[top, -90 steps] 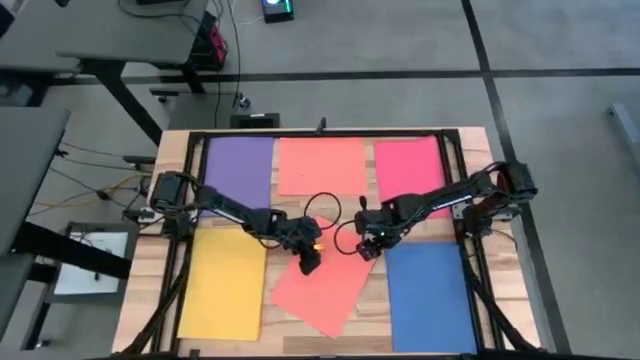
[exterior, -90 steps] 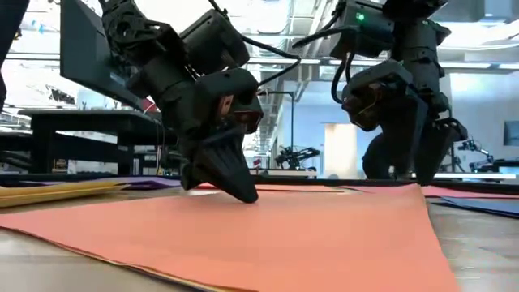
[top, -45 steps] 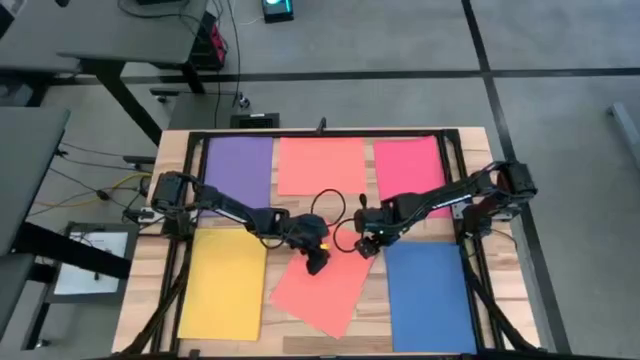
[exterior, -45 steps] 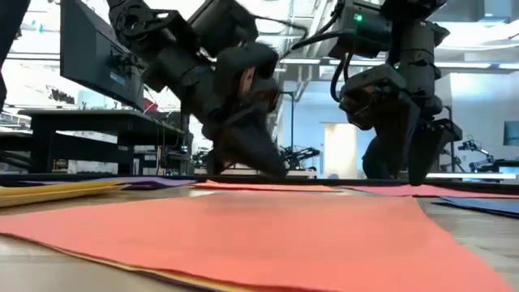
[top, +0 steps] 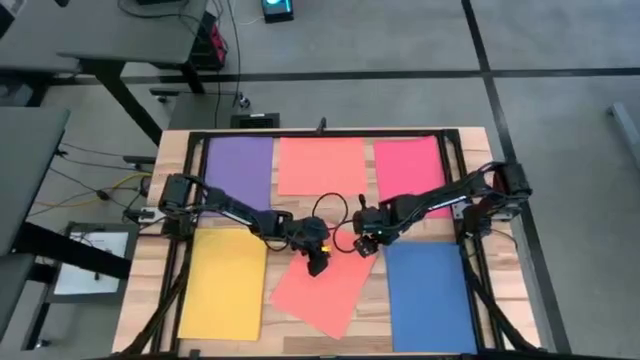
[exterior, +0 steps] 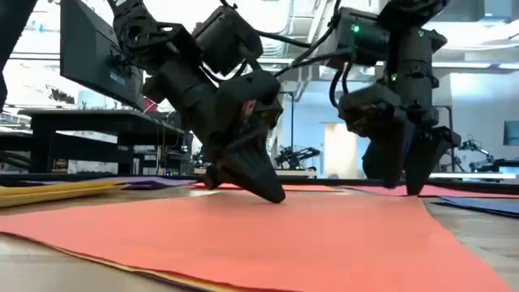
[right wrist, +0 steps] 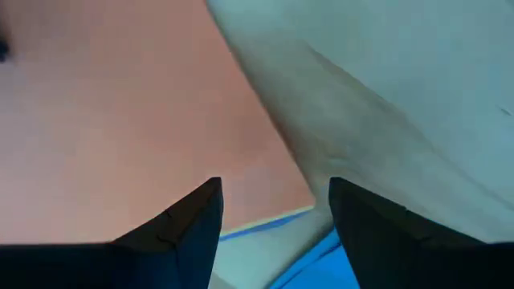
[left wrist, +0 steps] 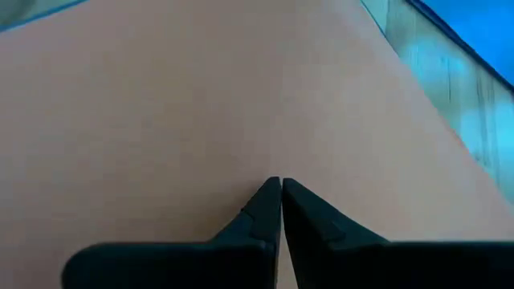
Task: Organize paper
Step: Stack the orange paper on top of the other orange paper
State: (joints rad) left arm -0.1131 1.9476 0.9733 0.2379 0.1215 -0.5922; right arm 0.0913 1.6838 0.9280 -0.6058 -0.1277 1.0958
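A salmon-orange sheet (top: 322, 290) lies tilted on the table's near middle. My left gripper (top: 316, 266) is shut, its tip down on that sheet's far part (exterior: 276, 197). My right gripper (top: 365, 247) stands open over the sheet's far right corner (right wrist: 303, 201), one finger on either side of it. Purple (top: 240, 165), salmon (top: 320, 165) and pink-red (top: 408, 165) sheets lie flat in a row along the far side. A yellow sheet (top: 225, 282) lies near left and a blue sheet (top: 430, 295) near right. My left gripper presses the tip of its shut fingers (left wrist: 281, 189) down on the tilted sheet's upper face (left wrist: 273, 120), near its far edge. The fingers slant down from the table's far left. The sheet lies flat on the table. My right gripper: I cannot tell whether its fingertips touch the sheet.
A black frame (top: 320, 135) runs around the wooden table top. Bare wood (top: 375, 300) shows between the tilted sheet and the blue one. Both arms reach in from the left and right edges and nearly meet at the middle.
My left gripper, still shut, has lifted its tip off the tilted sheet, moved a little toward the table's right edge, and come down on it again. My right gripper has sunk slightly toward the sheet's far corner.
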